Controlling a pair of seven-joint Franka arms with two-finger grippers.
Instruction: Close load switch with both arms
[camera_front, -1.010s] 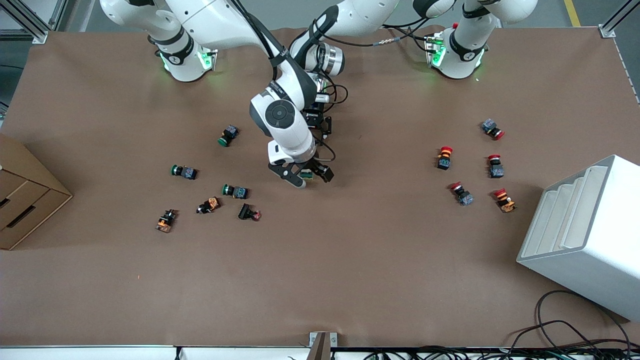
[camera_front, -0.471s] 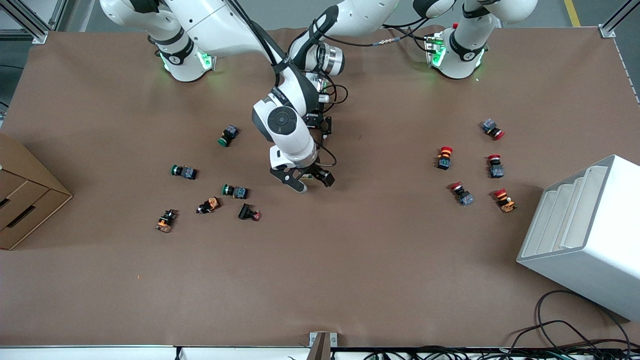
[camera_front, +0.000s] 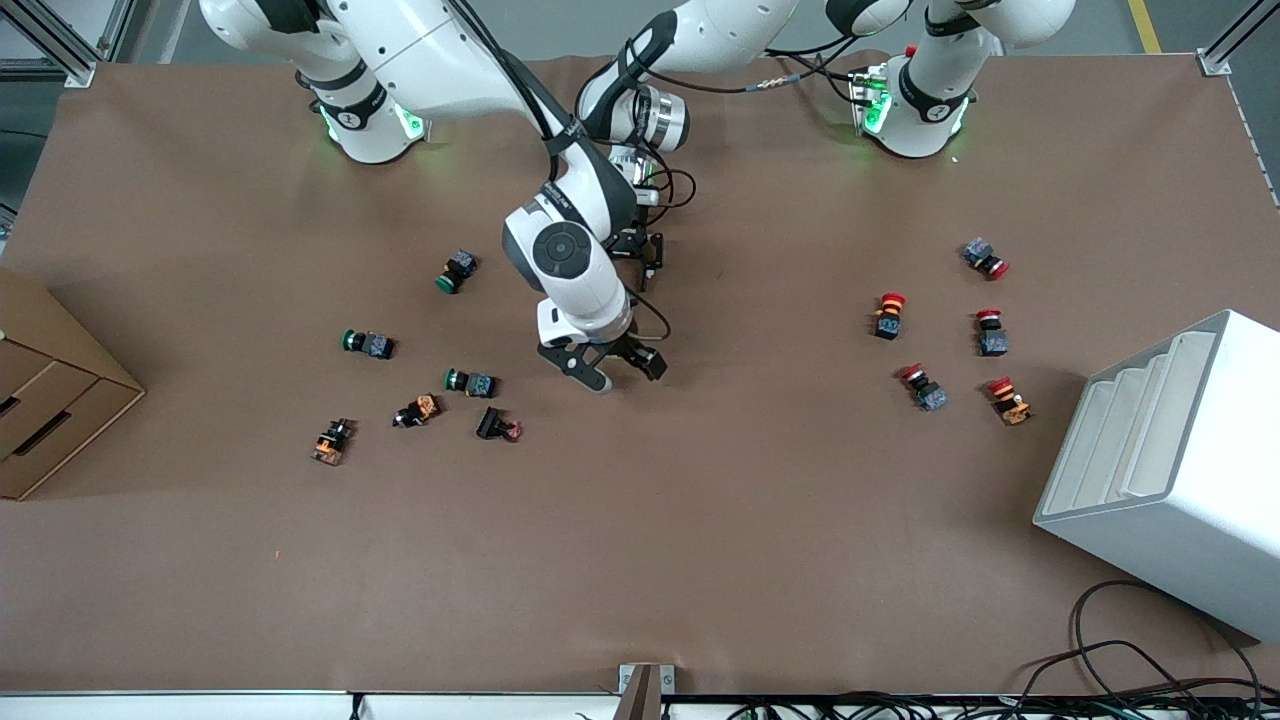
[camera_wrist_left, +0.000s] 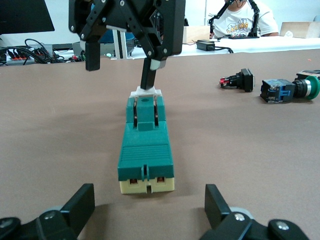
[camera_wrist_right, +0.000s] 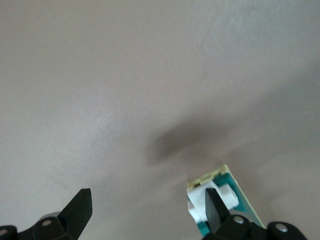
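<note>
Green-capped push buttons (camera_front: 470, 381): scattered toward my right arm's end of the table.
My right gripper (camera_front: 622, 367): spread wide over the load switch, one fingertip (camera_wrist_left: 148, 80) on its white lever (camera_wrist_left: 146, 92).
Load switch (camera_wrist_left: 145, 150): flat mid-table.
My left gripper (camera_wrist_left: 149, 210): wide open, low, facing the switch's cream end.
Red-capped push buttons (camera_front: 889, 312): toward my left arm's end.

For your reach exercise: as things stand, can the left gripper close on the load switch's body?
Probably yes. The left gripper is open, its fingers apart on either side of the load switch. The right gripper touches only the white lever at the other end.
</note>
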